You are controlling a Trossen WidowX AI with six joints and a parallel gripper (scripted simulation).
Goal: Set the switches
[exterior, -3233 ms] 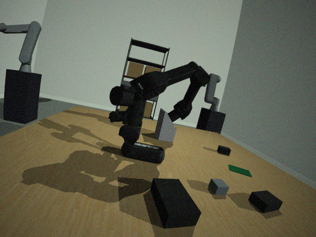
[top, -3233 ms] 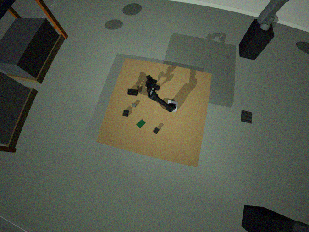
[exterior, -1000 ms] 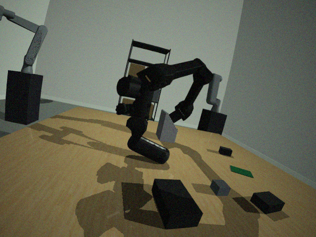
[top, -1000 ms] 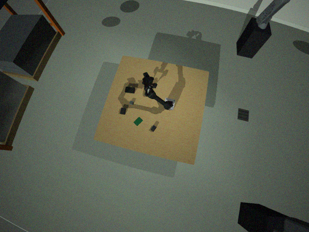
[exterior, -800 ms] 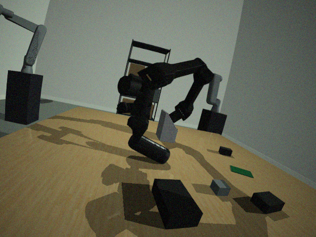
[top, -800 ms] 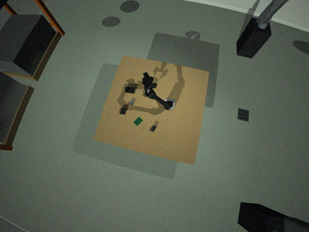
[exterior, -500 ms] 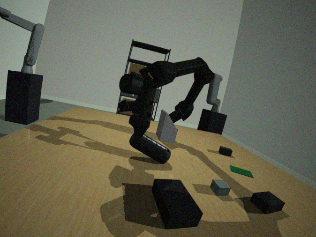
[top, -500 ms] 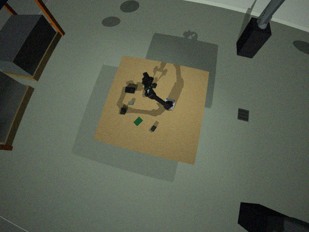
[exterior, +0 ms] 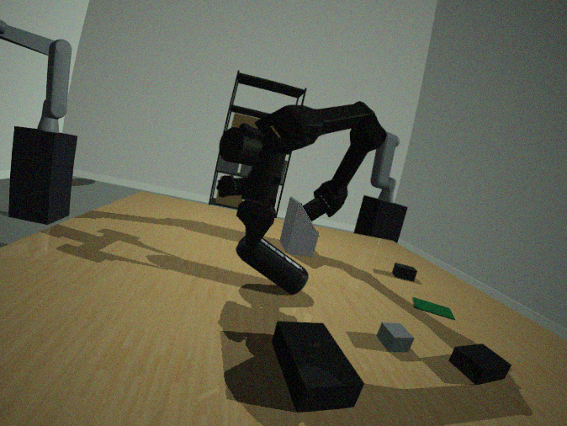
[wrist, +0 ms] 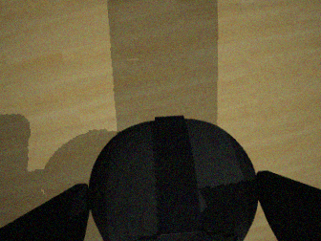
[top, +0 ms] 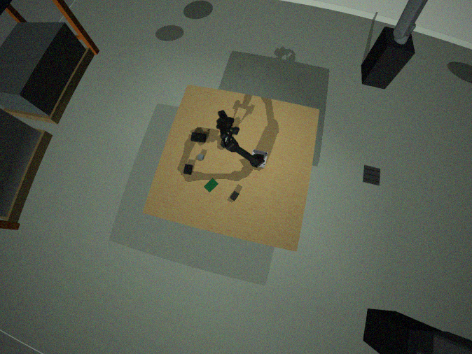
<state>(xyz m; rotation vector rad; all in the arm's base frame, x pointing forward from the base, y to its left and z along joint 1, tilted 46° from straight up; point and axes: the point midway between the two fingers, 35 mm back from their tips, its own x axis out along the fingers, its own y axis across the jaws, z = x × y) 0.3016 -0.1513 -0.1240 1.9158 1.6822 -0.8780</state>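
We hold the unit [exterior: 274, 268] [wrist: 126, 191] tilted, low over the bench [top: 274, 220] [exterior: 137, 298] [wrist: 267, 72]; whether its lower end touches, we cannot tell. Our gripper [top: 227, 138] [exterior: 255, 242] [wrist: 174, 188] stands well open yet closed on it, one finger against each rounded side. It looks stiff, moderately light and perhaps slippery on those curves. We should keep the grip on the sides, off the rockers, and lower it gently, lest it pivot.

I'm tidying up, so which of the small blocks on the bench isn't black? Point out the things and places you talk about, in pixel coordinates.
The grey block [top: 200, 157] [exterior: 395, 337], between the two larger black blocks [top: 198, 137] [top: 188, 169] [exterior: 315, 366] [exterior: 479, 363].
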